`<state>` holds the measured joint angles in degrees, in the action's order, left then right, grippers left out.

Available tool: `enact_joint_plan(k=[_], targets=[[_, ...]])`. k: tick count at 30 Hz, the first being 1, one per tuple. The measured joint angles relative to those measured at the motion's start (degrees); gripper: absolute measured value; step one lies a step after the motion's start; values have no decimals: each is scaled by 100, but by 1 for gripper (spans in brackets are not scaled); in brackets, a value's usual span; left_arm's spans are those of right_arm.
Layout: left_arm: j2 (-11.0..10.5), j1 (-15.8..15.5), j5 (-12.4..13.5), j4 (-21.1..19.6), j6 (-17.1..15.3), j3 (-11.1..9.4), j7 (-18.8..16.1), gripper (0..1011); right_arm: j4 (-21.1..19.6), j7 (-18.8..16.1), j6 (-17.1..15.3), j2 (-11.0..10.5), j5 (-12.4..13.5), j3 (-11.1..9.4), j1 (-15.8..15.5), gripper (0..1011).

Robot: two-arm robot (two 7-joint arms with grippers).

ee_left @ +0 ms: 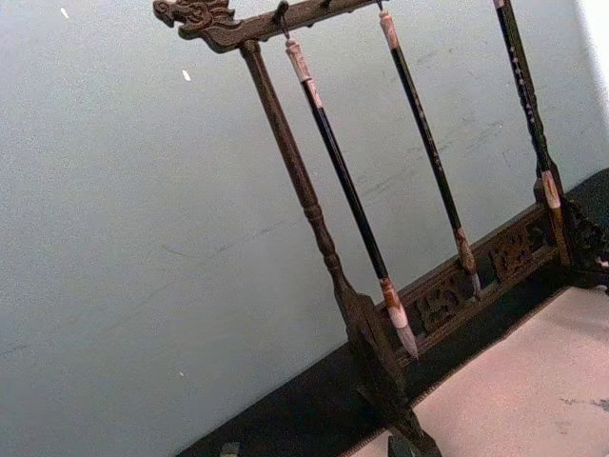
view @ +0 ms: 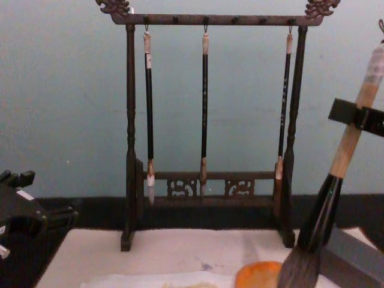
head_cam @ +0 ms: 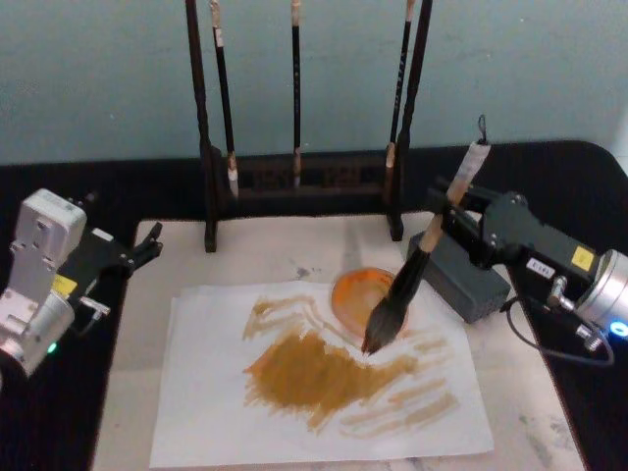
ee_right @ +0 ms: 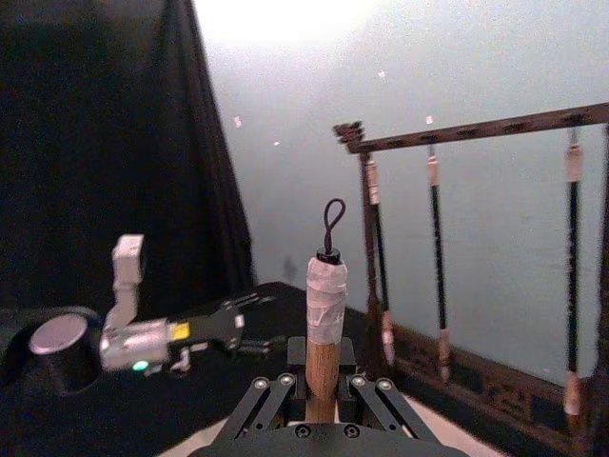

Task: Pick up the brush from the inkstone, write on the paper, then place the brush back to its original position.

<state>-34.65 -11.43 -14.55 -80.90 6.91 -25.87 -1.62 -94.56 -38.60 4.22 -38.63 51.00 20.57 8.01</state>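
Observation:
My right gripper (head_cam: 449, 201) is shut on the tan handle of the brush (head_cam: 424, 257), which tilts down to the left. Its dark wet tuft hangs in the air above the paper (head_cam: 216, 412), over broad ochre strokes, beside an orange dish (head_cam: 358, 294). In the right wrist view the taped handle end with its dark loop (ee_right: 324, 295) rises between the fingers (ee_right: 269, 392). The chest view shows the brush (view: 345, 150) with the tuft low beside the dish (view: 258, 275). The grey inkstone (head_cam: 471, 280) lies under my right gripper. My left gripper (head_cam: 149, 245) rests open at the mat's left edge.
A dark wooden rack (head_cam: 294, 182) with three slim hanging brushes stands at the back of the pale mat (head_cam: 245, 250). It also shows in the chest view as the rack (view: 204, 186). Black cloth covers the table around the mat.

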Motion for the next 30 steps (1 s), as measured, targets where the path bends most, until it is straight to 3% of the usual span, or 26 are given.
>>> enact_joint_plan(k=[16, 30], targets=[[0, 1, 0, 0, 0, 0, 0, 1010, -138, -437, 110, -172, -248, 216, -94, 176], [0, 0, 1, 0, 0, 0, 0, 1010, 121, -622, 113, 163, -463, 623, 251, 176]])
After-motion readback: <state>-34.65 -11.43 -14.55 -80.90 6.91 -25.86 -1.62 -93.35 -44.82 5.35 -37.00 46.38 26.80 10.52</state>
